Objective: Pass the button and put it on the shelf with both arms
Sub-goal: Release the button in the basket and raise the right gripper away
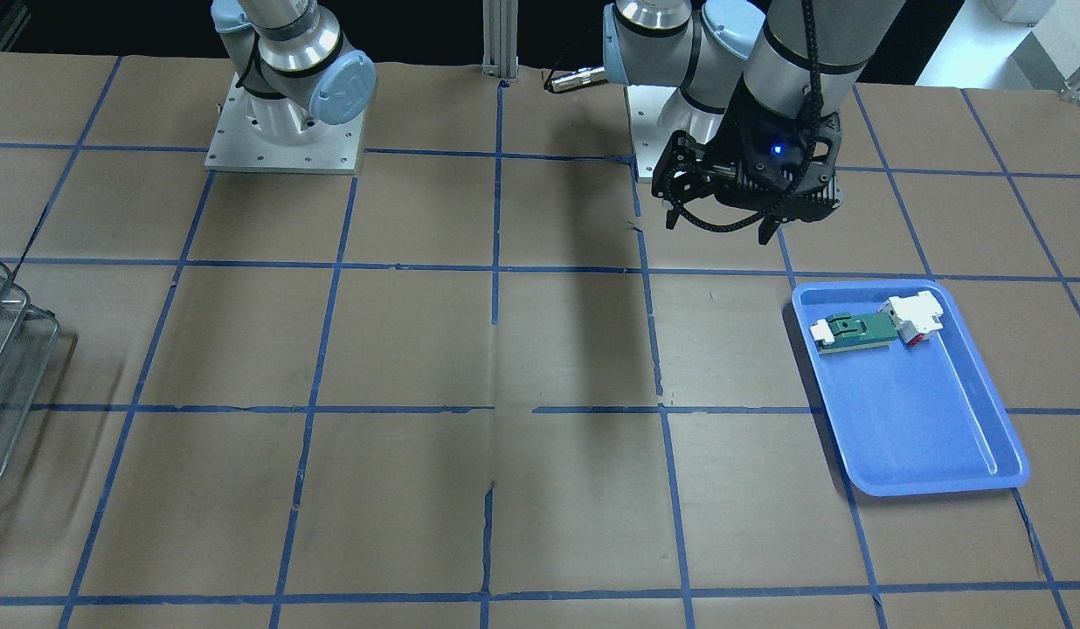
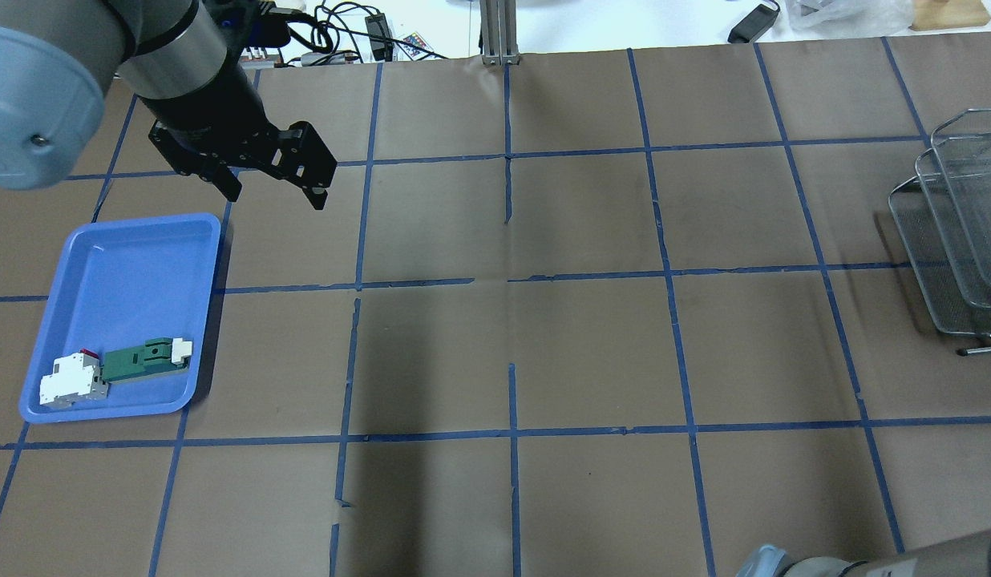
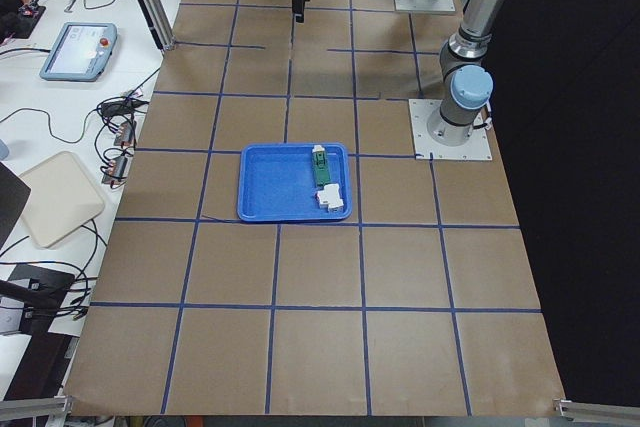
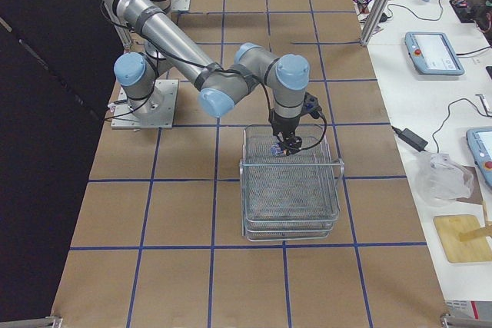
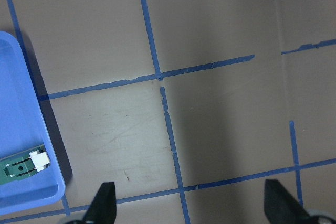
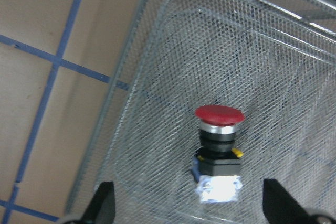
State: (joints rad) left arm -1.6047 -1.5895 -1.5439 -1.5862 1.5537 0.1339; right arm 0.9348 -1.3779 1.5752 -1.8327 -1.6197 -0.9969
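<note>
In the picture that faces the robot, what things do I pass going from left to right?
shelf → right arm's base → left gripper → white block

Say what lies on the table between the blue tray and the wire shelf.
Nothing: in the overhead view, the stretch between blue tray and shelf is bare brown paper crossed by blue tape lines.
</note>
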